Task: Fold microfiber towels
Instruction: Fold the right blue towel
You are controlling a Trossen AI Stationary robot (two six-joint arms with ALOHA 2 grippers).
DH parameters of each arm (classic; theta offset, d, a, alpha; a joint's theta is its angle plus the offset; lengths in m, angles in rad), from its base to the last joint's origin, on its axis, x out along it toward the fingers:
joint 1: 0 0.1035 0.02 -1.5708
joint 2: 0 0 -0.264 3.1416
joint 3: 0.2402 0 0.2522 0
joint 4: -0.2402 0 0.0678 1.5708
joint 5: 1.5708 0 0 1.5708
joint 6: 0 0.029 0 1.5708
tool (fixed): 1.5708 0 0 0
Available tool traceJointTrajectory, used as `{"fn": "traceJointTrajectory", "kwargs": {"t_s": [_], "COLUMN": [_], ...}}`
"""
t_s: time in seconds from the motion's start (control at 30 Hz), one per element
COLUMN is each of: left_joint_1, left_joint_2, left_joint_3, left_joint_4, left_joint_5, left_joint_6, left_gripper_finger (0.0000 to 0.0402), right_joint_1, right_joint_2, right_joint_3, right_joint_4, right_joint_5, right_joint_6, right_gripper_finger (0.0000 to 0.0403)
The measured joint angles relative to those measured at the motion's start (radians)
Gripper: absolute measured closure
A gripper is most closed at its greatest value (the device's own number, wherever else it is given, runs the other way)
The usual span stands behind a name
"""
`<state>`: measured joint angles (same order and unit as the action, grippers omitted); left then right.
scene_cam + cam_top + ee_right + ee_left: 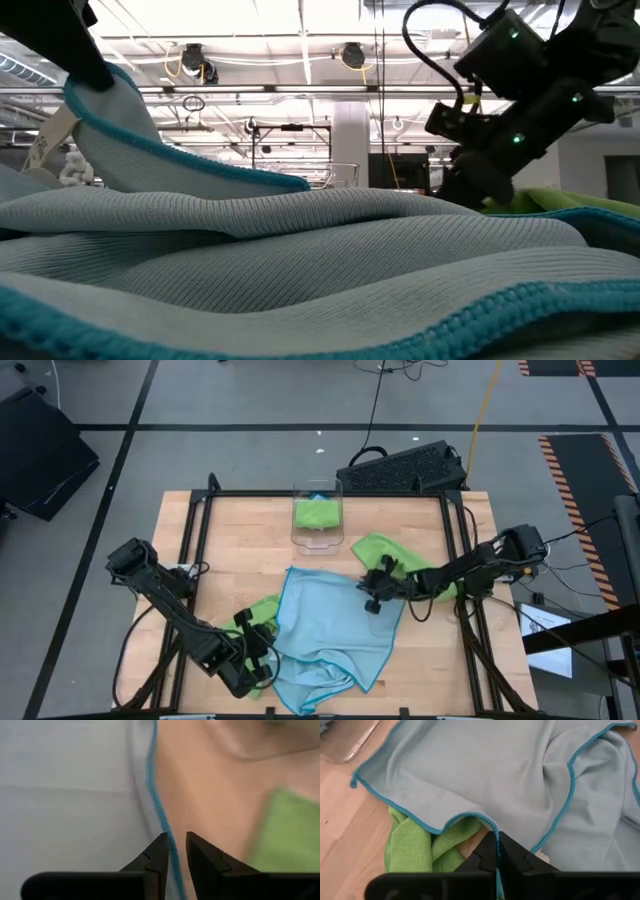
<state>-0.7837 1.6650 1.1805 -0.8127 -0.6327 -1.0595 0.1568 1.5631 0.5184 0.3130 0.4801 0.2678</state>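
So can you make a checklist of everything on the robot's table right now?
Surface: wooden table, mostly bare at the far left.
Job's things: light blue towel spread rumpled; green towels beside it, and one farther back.
Clutter: clear bin holding a green towel.
Grippers: left gripper shut on the blue towel's edge; right gripper at its other edge, fingers slightly apart.
Cables: black and yellow ones on the floor.
Surroundings: black keyboard-like unit behind the table.

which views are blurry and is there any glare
Right wrist view is soft: the blue towel hem and green towel smear. Low view blurs the near towel edge, and bright ceiling lights glare behind. High and left wrist views are sharp and evenly lit.
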Motion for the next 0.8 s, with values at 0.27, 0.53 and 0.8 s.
{"fn": "traceJointTrajectory", "kwargs": {"t_s": [0.27, 0.53, 0.8], "left_joint_1": [0.0, 0.0, 0.0], "left_joint_2": [0.0, 0.0, -0.001], "left_joint_3": [0.0, 0.0, 0.0], "left_joint_4": [0.002, 0.002, 0.003], "left_joint_5": [0.002, 0.002, 0.002], "left_joint_6": [0.0, 0.011, -0.01], "left_gripper_finger": [0.0395, 0.0385, 0.0394], "right_joint_1": [-0.04, -0.039, -0.097], "right_joint_2": [-0.096, -0.065, 0.149], "right_joint_3": [0.0, 0.118, 0.65], "right_joint_4": [0.017, 0.251, -0.235], "right_joint_5": [0.062, -0.193, -0.276], "right_joint_6": [-0.074, -0.098, -0.47], "right_gripper_finger": [0.0344, 0.0344, 0.0344]}}
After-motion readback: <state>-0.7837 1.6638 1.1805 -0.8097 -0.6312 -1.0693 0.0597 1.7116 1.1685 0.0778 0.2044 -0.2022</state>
